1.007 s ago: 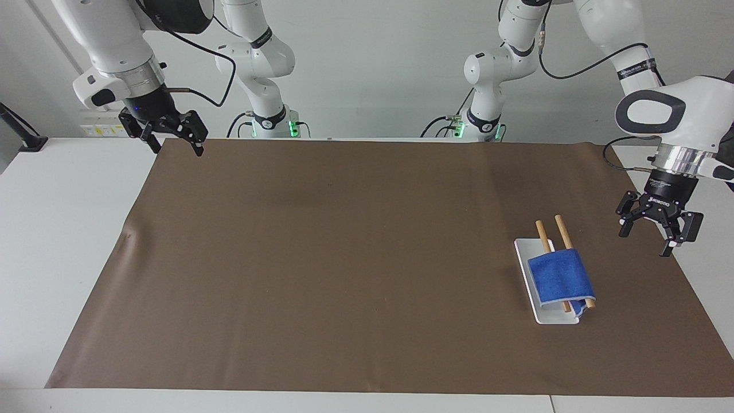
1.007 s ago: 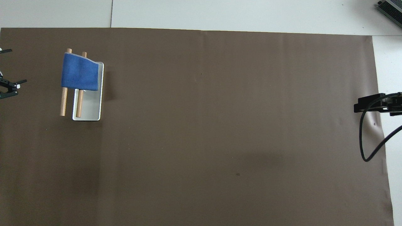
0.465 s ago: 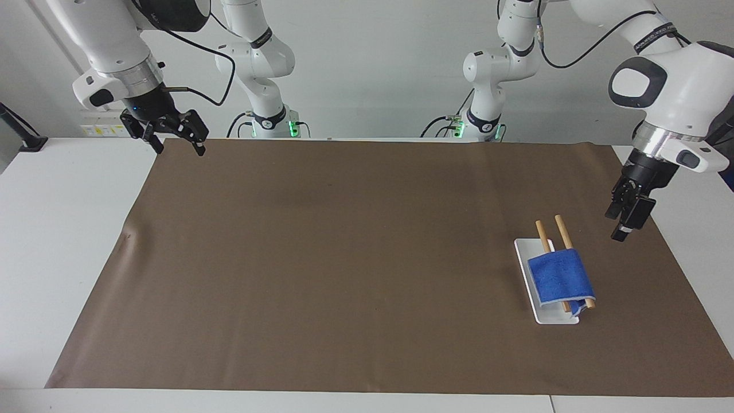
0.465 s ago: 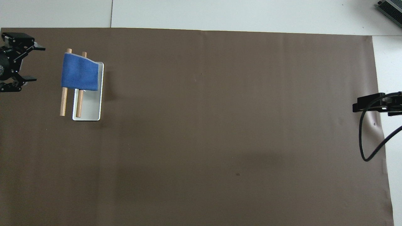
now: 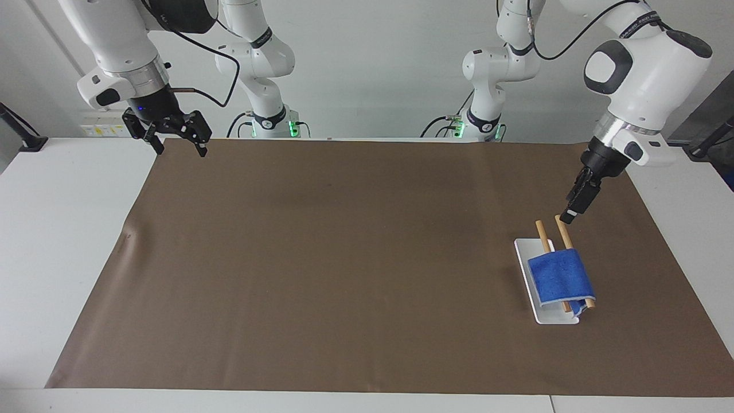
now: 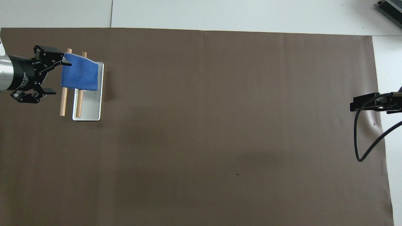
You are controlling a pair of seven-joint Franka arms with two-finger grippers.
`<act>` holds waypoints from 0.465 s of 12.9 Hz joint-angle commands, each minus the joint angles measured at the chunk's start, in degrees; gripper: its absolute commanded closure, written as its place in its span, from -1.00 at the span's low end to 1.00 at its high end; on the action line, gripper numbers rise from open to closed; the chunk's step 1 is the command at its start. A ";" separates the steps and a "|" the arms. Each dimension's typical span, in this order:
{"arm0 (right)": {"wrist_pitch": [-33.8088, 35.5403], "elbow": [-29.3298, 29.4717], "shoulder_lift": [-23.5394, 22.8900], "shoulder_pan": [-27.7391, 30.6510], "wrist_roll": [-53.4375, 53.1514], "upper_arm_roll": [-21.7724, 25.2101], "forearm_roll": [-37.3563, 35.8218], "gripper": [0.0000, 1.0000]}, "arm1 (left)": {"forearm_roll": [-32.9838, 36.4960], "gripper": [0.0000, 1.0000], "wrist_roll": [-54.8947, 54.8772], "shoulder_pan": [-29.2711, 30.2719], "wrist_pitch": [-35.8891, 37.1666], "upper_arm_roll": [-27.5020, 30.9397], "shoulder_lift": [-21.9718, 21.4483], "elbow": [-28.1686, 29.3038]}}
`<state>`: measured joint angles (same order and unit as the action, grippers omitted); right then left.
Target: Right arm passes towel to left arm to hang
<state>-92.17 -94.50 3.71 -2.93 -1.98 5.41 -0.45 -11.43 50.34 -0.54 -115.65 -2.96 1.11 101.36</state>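
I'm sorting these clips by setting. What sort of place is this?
Most likely a robotics lab: several white robot arms are mounted along a white table covered by a brown mat, with cables trailing against a bare wall. The only props are a blue towel draped on two wooden rods, and a white tray.

Left arm (image 5: 642, 63): all white, dark grey oval joint caps, silver wrist ring, black pincer (image 5: 576, 207) with white lettering on its barrel. Right arm (image 5: 123, 40): white with one large dark grey link, silver ring, black cable looping above its black pincer (image 5: 172, 135).
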 commanded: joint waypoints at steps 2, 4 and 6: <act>-0.29 0.19 -0.10 -0.06 -1.10 -0.40 -1.31 -1.00 | 2.46 -1.00 -8.71 0.18 5.59 1.20 -1.46 0.51; -0.29 0.19 -0.10 -0.23 -1.10 -0.40 -1.22 -1.00 | 7.54 -1.00 -23.89 0.27 8.50 1.82 -2.16 0.24; -0.11 0.19 -0.10 -0.23 -1.54 -0.49 -0.61 -1.00 | 8.26 -1.00 -36.49 0.80 11.66 2.34 -3.21 0.24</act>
<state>-92.17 -94.49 3.71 -3.21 -1.99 5.34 -0.60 -5.32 23.63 -0.28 -107.46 -1.03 -0.21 101.32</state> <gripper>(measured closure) 0.000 0.000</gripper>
